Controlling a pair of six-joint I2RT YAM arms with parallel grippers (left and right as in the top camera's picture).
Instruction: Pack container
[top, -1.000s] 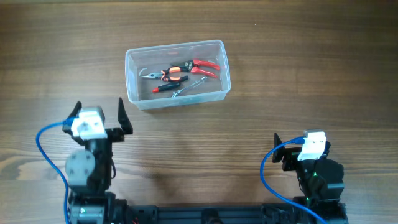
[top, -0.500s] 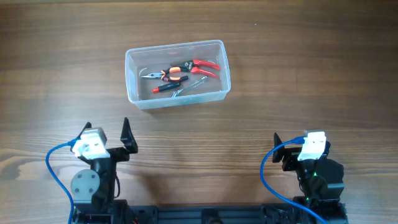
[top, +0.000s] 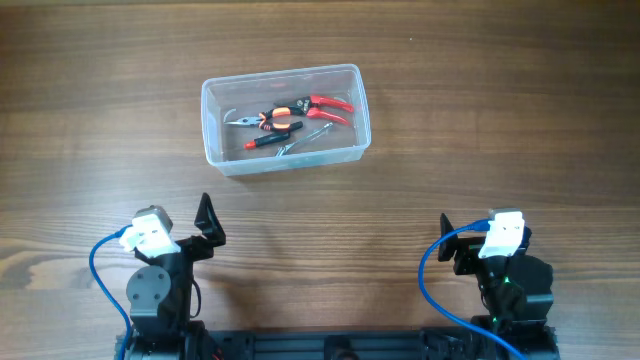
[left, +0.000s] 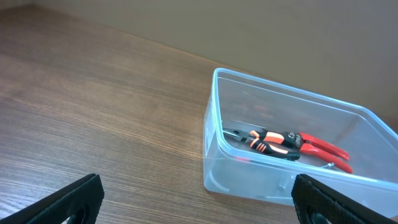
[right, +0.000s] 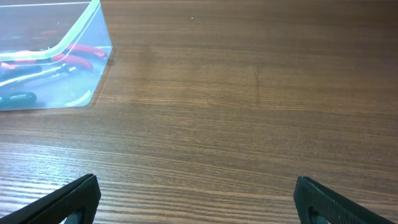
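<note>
In the overhead view, the container (top: 281, 75) sits just above the centre of the frame, slightly left, on the wooden table (top: 500, 120). Inside it you can see red-handled cutters (top: 328, 106), orange-and-black pliers (top: 272, 121), a dark screwdriver with a red tip (top: 266, 141) and some small metal pieces too fine to name. Nothing lies loose on the wood around it. The left gripper (top: 175, 222) sits at the lower left and the right gripper (top: 482, 238) at the lower right, both well apart from the tub and empty.

In the left wrist view, the tub fills the right half of the frame with the pliers and cutters lying flat on its floor. One dark finger (left: 78, 198) shows at the bottom left corner and the other at the bottom right, so this claw is spread wide and grips nothing.

In the right wrist view, only a corner of the tub shows at the upper left, and the rest is bare wood. The fingers sit at the two bottom corners, so this claw is also spread wide and empty.

Your loading step looks finished, since no tool remains outside. No lid is in view, so the next move likely calls only for keeping both arms clear of the tub.
</note>
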